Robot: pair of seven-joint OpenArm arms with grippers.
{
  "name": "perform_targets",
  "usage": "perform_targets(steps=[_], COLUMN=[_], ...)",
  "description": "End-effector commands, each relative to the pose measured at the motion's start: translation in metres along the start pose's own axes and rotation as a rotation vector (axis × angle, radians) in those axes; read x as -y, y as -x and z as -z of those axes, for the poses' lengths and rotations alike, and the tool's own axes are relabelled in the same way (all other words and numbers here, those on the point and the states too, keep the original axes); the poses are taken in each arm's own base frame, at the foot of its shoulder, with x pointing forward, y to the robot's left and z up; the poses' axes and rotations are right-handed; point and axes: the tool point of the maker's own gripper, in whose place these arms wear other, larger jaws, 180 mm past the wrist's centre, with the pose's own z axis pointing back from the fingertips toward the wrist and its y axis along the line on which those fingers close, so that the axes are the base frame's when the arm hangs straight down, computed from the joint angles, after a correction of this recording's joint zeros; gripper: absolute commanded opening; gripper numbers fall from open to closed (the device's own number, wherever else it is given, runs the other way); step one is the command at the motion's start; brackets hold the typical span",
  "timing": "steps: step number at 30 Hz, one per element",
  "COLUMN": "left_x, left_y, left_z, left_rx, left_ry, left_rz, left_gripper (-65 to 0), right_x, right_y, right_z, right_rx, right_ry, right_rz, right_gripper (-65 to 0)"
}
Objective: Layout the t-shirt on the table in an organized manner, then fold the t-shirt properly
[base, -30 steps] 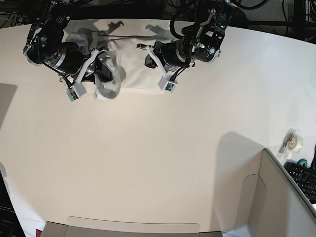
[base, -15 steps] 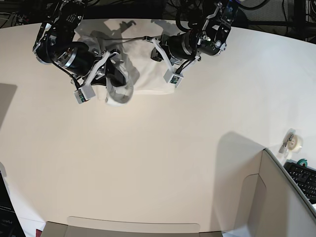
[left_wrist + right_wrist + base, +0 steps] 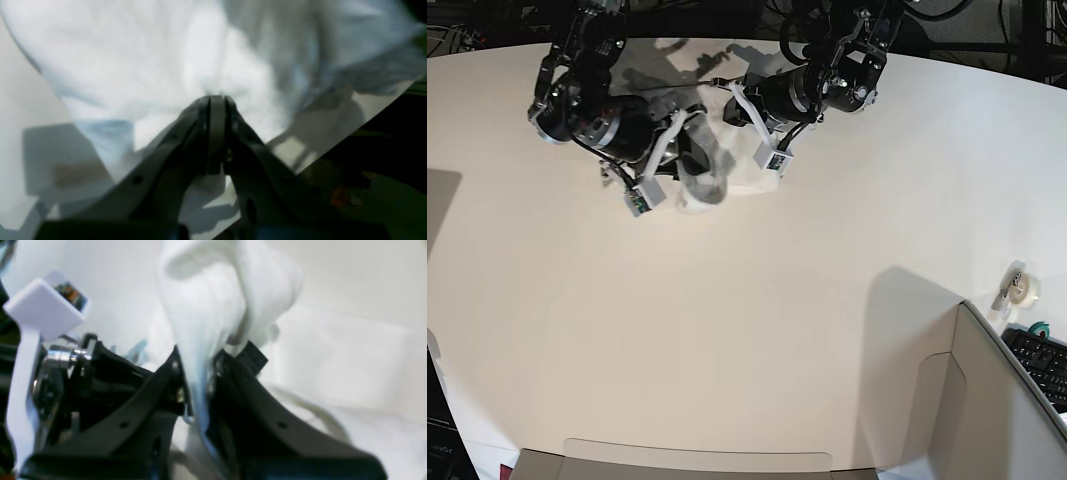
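Both arms work at the far edge of the bench [image 3: 747,330], where the t-shirt [image 3: 712,175] is bunched between them, plain white side out, print not visible. Right pincer [image 3: 196,390] is clamped on a thick hanging fold of the shirt; left pincer [image 3: 217,103] has its jaws pressed together, probably pinching a thin layer, though blur makes that unsure. Layout looks unfinished: the shirt is not spread flat and no proper fold shows.
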Motion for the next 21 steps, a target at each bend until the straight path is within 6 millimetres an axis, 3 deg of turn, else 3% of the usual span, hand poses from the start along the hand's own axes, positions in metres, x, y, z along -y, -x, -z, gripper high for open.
perform_targets(steps=[1, 7, 16, 21], left_x=[0.002, 0.010, 0.011, 0.020], left_y=[0.010, 0.011, 0.009, -0.009], left_z=[0.002, 0.004, 0.003, -0.010], left_rx=[-0.036, -0.045, -0.037, 0.026], left_ry=[-0.007, 0.009, 0.009, 0.024], left_rz=[0.011, 0.034, 0.036, 0.064], left_gripper=[-65.0, -65.0, -65.0, -62.5], right_x=[-0.006, -0.013, -0.002, 0.003], right_y=[-0.019, -0.017, -0.010, -0.011], right_z=[0.004, 0.026, 0.030, 0.028], right_rx=[0.041, -0.039, -0.078, -0.082], right_ry=[-0.014, -0.030, -0.023, -0.013], right_rz=[-0.032, -0.096, -0.096, -0.106], right_gripper=[-65.0, -65.0, -65.0, -65.0])
